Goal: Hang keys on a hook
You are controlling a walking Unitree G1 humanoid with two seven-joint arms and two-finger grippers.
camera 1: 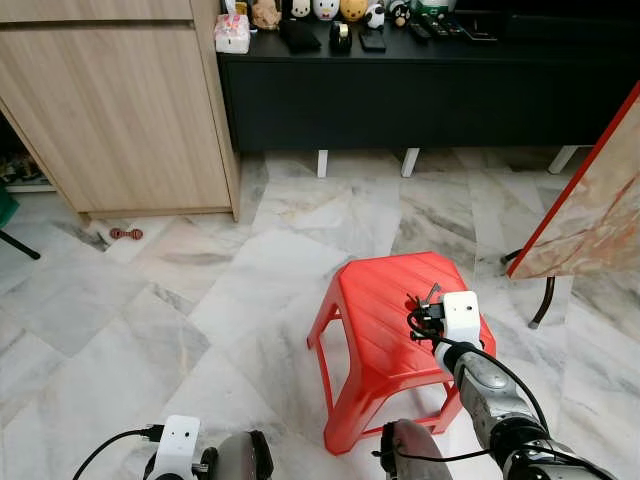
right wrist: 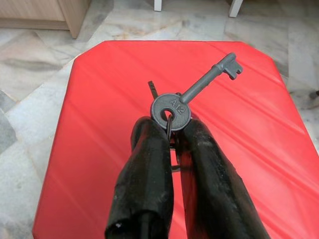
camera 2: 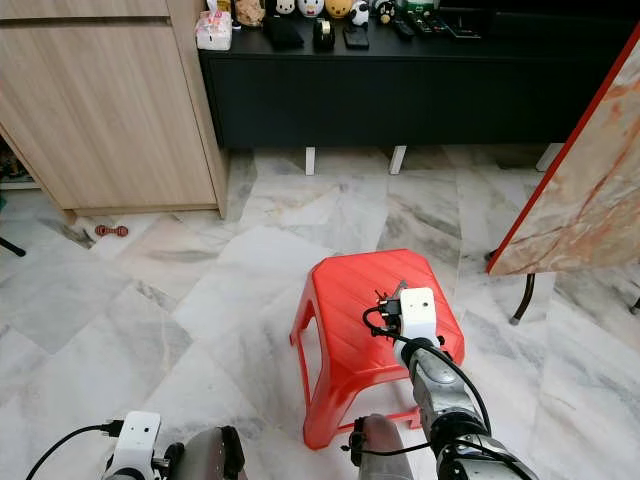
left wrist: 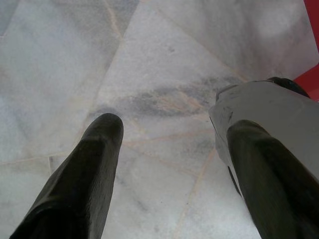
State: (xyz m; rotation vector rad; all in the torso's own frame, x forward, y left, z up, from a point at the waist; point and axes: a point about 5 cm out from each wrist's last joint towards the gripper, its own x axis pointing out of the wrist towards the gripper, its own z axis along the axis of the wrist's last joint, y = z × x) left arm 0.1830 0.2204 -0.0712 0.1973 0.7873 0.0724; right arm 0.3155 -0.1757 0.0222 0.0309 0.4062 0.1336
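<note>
My right gripper (right wrist: 172,134) is shut on a bunch of keys (right wrist: 192,94) just above the top of a red plastic stool (camera 1: 385,300). One grey key with a round head sticks out past the fingertips, and its ring sits between the fingers (right wrist: 147,149). From the head camera, the keys (camera 1: 428,298) poke out ahead of the white wrist housing over the stool's right side. My left gripper (left wrist: 169,149) hangs low at my left side, open over the marble floor with nothing between its fingers. No hook can be made out.
A wooden cabinet (camera 1: 120,110) stands at the far left, and a black low sideboard (camera 1: 420,90) with small items runs along the back. A marble-topped table edge with a red rim (camera 1: 590,200) leans in at the right. A small red object (camera 1: 126,234) lies on the floor.
</note>
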